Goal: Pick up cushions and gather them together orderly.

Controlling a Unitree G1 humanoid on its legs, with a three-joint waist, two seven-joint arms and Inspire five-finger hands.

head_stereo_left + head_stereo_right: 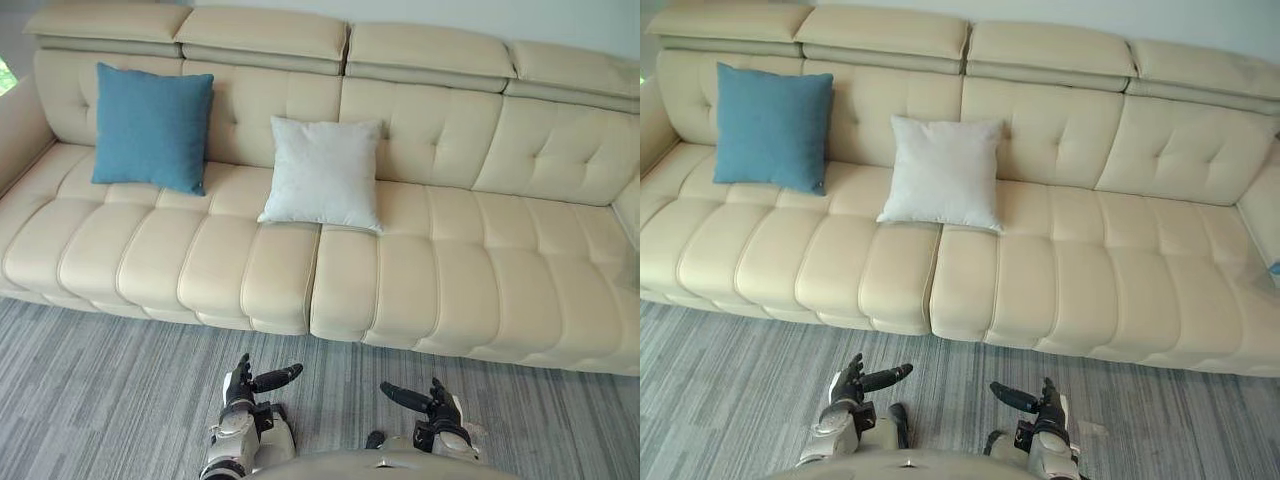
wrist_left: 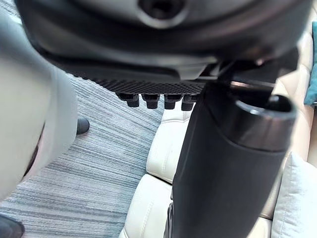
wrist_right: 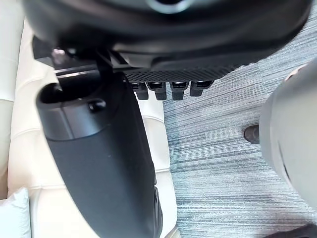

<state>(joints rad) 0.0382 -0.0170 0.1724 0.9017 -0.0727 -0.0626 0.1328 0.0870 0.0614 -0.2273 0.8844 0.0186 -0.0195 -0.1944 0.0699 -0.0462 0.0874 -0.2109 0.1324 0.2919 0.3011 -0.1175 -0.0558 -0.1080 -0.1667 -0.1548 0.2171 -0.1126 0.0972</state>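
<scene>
Blue cushion point(image 1: 150, 125) lies far beyond slack, empty left hand point(image 1: 240, 386) and right hand point(image 1: 437, 404); grip its edge, place against white cushion point(image 1: 325, 172).

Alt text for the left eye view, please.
A long cream sofa holds two cushions set apart: a blue cushion leaning on the backrest near its left end, a white cushion leaning near the middle. Below, over grey carpet, the left robot hand and right robot hand are open and empty.
</scene>
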